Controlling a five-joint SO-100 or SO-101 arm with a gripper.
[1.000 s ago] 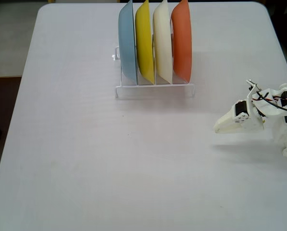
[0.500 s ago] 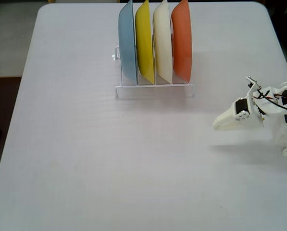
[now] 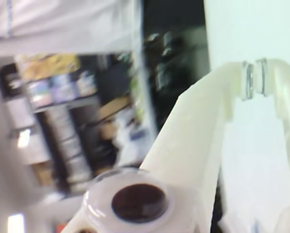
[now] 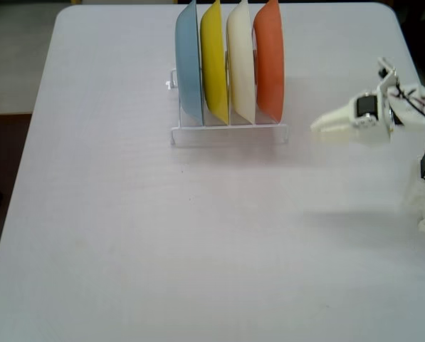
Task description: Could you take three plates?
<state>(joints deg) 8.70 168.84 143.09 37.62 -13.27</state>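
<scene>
From the fixed view I see my arm (image 4: 411,107) reaching in from the right edge over the white bench (image 4: 198,235), with my fingers (image 4: 317,127) pointing left toward the rack and raised above the surface, their shadow lying lower down on the bench. My fingers look drawn together into one pale point there, and they grasp nothing; in the wrist view the tips (image 3: 254,80) meet at the upper right with a gap only lower down between the two white fingers, so I take them as clenched on empty air. The white wire rack (image 4: 230,132) stands near the far middle of the bench, and four plates sit upright on edge in its slots, side by side. From left to right in the fixed view they are the light blue plate (image 4: 189,64), the yellow plate (image 4: 213,60), the cream-white plate (image 4: 240,60) and the orange plate (image 4: 270,60). The orange plate is the one nearest my fingers, yet there is clear bench between us and I touch none of them. The wrist view is blurred and shows mostly my own white finger (image 3: 183,160), a round dark-centred part (image 3: 137,201) at the bottom, and shelves (image 3: 62,111) with indistinct goods beyond the bench; the plates do not appear in it.
</scene>
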